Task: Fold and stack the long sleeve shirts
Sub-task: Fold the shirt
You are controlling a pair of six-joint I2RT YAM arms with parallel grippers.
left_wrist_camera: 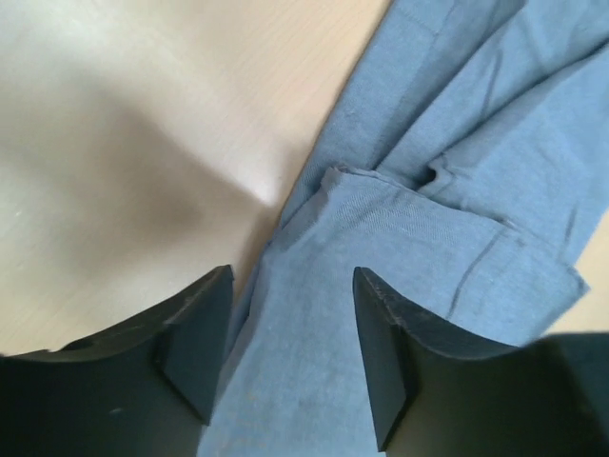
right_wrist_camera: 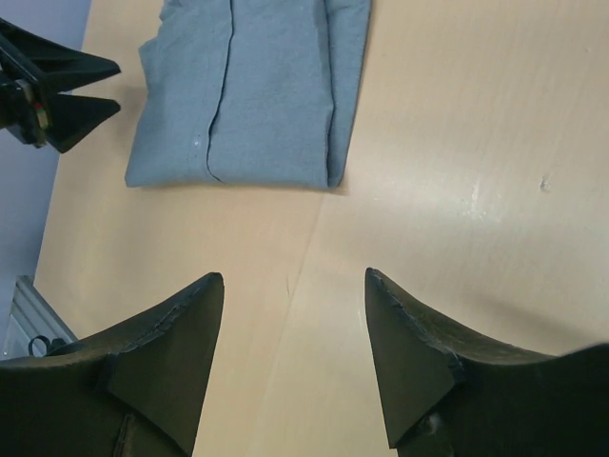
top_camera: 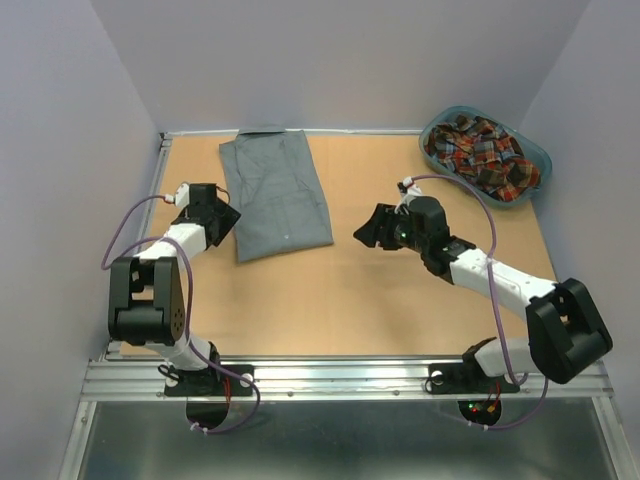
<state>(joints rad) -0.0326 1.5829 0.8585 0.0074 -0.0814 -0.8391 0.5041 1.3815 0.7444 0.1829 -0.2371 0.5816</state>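
Observation:
The grey long sleeve shirt (top_camera: 275, 195) lies folded in a long rectangle on the left half of the table, collar toward the back. My left gripper (top_camera: 231, 218) hovers at its near left edge. In the left wrist view the left gripper (left_wrist_camera: 293, 286) is open, with flat grey cloth (left_wrist_camera: 447, 171) lying below the gap. My right gripper (top_camera: 365, 231) is right of the shirt, over bare wood. The right wrist view shows the right gripper (right_wrist_camera: 293, 281) open and empty, the grey shirt (right_wrist_camera: 247, 95) ahead of it. The plaid shirt (top_camera: 485, 155) is bunched in the basket.
The teal oval basket (top_camera: 545, 160) stands at the back right corner. White walls close in the table on three sides. A metal rail (top_camera: 340, 375) runs along the near edge by the arm bases. The left gripper's fingers (right_wrist_camera: 57, 90) show at the right wrist view's left edge.

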